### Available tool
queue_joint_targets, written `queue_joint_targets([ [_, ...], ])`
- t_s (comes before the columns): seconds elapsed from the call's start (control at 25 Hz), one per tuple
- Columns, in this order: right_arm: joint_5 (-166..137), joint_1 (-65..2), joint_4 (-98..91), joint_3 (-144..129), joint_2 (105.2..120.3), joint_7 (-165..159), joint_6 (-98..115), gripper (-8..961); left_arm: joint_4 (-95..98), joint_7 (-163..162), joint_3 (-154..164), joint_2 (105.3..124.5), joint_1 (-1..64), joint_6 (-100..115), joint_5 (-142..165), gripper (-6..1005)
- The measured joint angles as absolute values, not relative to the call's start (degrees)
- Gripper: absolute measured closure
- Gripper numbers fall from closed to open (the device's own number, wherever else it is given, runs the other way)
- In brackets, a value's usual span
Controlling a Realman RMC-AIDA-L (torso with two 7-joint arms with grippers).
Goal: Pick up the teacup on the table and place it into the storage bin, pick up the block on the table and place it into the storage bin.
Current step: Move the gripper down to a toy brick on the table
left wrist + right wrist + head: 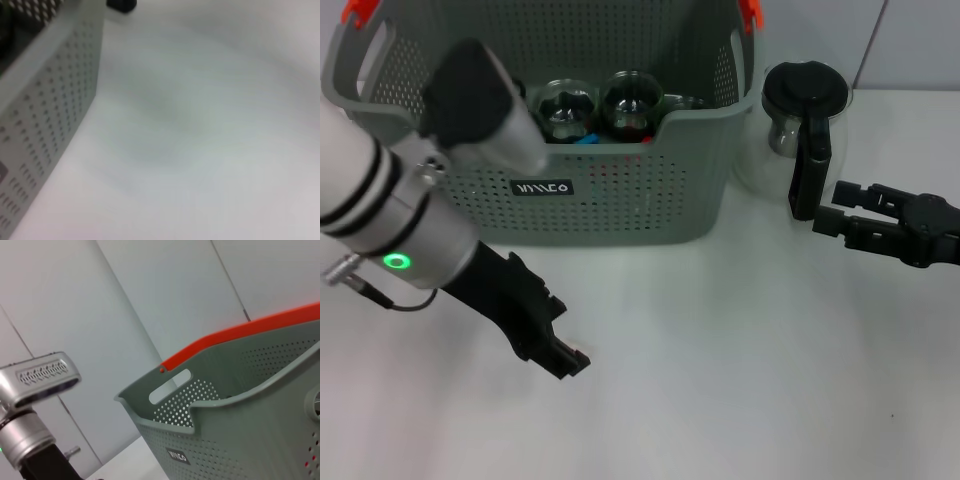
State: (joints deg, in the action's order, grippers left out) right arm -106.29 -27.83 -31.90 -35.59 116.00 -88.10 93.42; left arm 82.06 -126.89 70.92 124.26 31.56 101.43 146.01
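hovering low over the bare tabletop [720, 350], left gripper [560, 355] looks closed and empty. right gripper [840, 215], slightly apart, waits beside the glass jug [800, 120]. best lift clear; storage bin [620, 200] seems loaded.

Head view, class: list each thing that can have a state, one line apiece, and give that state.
Storage bin: upright on the table, holding glass teacups.
Teacups: inside the bin.
Glass jug: upright beside the bin, black lid on.
Left claw: over the table in front of the bin, holding nothing.
Right claw: open, empty, beside the jug's handle.
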Motion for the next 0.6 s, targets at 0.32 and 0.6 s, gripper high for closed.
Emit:
queue_joint_targets([
  [0.32,-106.3,-27.5,-31.8,-35.6,116.02,-88.2,93.3,68,78.3,-130.1,81.8,124.32,32.6,94.6,151.5,265],
  [0.6,-106.4,-27.5,-31.8,-35.6,116.07,-88.1,93.2,69,77.4,-130.9,87.4,124.44,32.9,89.0,153.0,265],
])
